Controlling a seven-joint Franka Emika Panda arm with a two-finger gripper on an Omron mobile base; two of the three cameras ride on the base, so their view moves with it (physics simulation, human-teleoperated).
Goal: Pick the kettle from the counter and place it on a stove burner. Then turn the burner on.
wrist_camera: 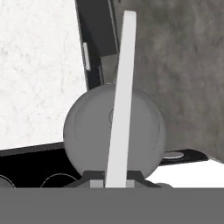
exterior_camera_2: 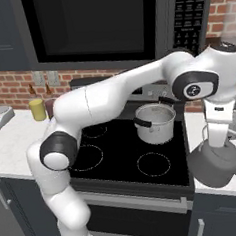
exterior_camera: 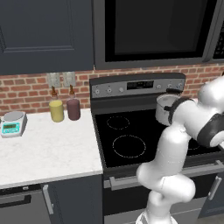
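The gripper (exterior_camera_2: 220, 141) is closed on the thin arched handle of the kettle (exterior_camera_2: 214, 166), which hangs under it at the near right corner of the black cooktop (exterior_camera_2: 124, 154), partly over the right-hand counter (exterior_camera_2: 201, 128) and seemingly clear of it. The shiny pot (exterior_camera_2: 154, 122) sits on the far right of the cooktop, and the large stove burner (exterior_camera: 129, 146) lies bare at near left.
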